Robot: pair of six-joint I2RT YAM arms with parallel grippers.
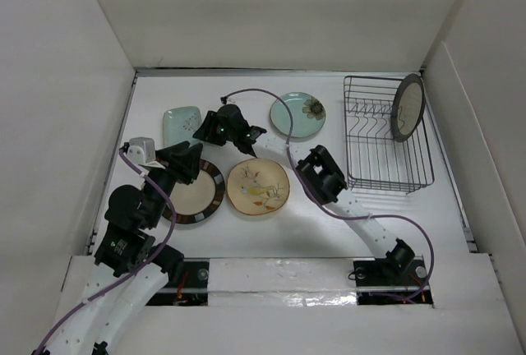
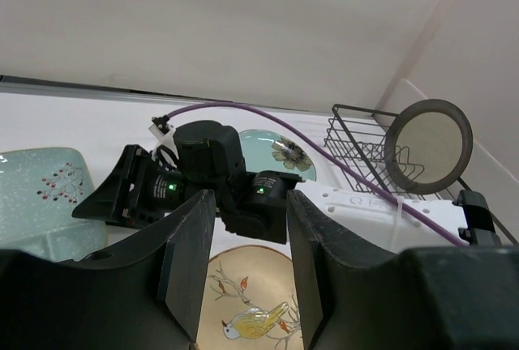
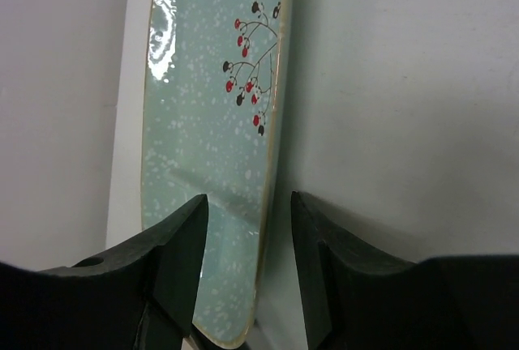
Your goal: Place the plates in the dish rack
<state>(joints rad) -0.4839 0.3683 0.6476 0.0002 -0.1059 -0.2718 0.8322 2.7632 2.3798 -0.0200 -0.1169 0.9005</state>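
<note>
The pale-green squarish plate lies at the back left. My right gripper is open at its right edge; in the right wrist view the plate has its rim between the open fingers. My left gripper is open and empty over the striped-rim plate. In the left wrist view it frames the yellowish floral plate. That plate lies mid-table. The teal flower plate lies behind it. The brown-rimmed plate stands in the black wire dish rack.
White walls close in the table on the left, back and right. The right arm stretches across the middle with a purple cable looping over it. The rack stands close to the right wall.
</note>
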